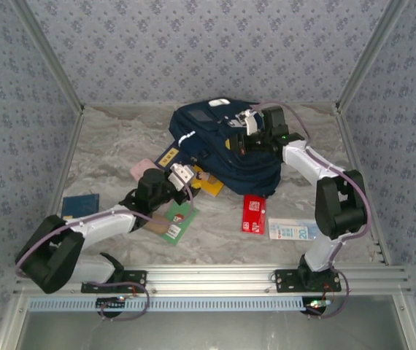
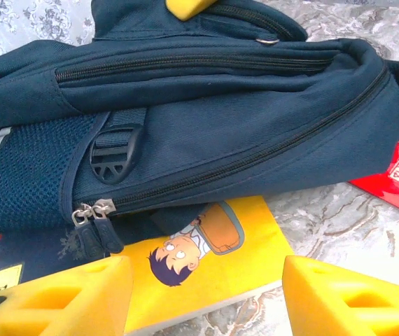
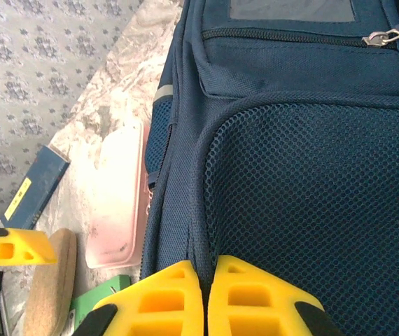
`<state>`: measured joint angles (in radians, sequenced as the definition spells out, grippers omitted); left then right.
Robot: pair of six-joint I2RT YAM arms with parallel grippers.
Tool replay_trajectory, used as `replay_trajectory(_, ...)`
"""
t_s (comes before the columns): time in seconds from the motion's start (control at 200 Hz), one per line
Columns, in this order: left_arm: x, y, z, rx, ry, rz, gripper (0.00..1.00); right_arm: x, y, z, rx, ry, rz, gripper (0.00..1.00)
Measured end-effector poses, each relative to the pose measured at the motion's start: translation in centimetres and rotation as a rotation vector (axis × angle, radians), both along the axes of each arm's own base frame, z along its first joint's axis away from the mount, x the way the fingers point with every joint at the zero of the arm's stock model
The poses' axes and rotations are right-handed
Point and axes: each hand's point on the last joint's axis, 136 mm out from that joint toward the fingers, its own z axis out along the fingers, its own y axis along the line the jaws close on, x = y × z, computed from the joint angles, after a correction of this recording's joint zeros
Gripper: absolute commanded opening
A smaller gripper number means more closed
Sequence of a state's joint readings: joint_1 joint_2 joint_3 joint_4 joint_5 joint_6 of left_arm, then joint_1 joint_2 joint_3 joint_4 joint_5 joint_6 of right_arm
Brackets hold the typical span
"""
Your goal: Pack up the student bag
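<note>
Left wrist shows student bag (image 2: 255, 126) beyond left hand (image 2: 206, 294).

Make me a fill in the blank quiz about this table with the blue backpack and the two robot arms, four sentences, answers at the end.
1. The yellow book with the cartoon boy lies partly ___ the student bag.
2. The left pincer is ___, its fingers wide apart in front of that book.
3. The right pincer rests ___ against the bag's mesh panel.
4. The packet lying between the bag and the white carton is coloured ___.

Missing words: under; open; shut; red
</note>
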<state>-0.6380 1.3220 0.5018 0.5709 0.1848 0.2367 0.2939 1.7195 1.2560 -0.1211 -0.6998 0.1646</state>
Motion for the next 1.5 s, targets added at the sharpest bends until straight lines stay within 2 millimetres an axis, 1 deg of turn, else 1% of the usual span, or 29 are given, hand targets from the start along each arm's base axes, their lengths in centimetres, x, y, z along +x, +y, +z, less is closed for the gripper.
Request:
replay_trajectory(0.155,0.8,0.3,-1.8,0.024,0.018,-0.024,0.59,-0.6,-0.5,0.2,0.049,-0.018,-0.008,0.00)
replay_trajectory(0.34,1.6,0.7,-5.1,0.083,0.082,-0.015,0.59,-1.2,-0.7,-0.1,0.086,-0.024,-0.015,0.00)
replay_trajectory(0.445,2.1,0.6,-6.1,0.097,0.103,-0.008,0.59,-1.3,-0.7,-0.3,0.100,-0.025,-0.019,0.00)
replay_trajectory(0.555,2.7,0.3,-6.1,0.096,0.101,-0.007,0.58,-1.5,-0.7,-0.4,0.110,-0.027,-0.020,0.00)
replay_trajectory(0.739,3.8,-0.3,-5.5,0.090,0.068,-0.003,0.58,-1.7,-0.4,-0.3,0.116,-0.034,-0.016,0.00)
replay_trajectory(0.959,4.1,-0.2,-7.1,0.117,0.088,0.005,0.58,-2.5,0.0,-0.5,0.120,-0.044,-0.001,0.00)
replay_trajectory(1.029,4.1,-0.1,-7.3,0.121,0.089,0.009,0.58,-2.7,0.0,-0.8,0.122,-0.043,0.000,0.00)
replay_trajectory(1.149,4.6,-0.3,-6.9,0.119,0.076,0.014,0.58,-3.1,0.1,-1.2,0.137,-0.037,0.006,0.00)
replay_trajectory(1.354,5.5,-0.5,-6.0,0.112,0.056,0.023,0.58,-3.2,0.2,-1.2,0.156,-0.041,0.005,0.00)
replay_trajectory(1.499,6.0,-0.8,-6.2,0.119,0.067,0.022,0.57,-3.1,0.2,-1.1,0.164,-0.041,0.001,0.00)
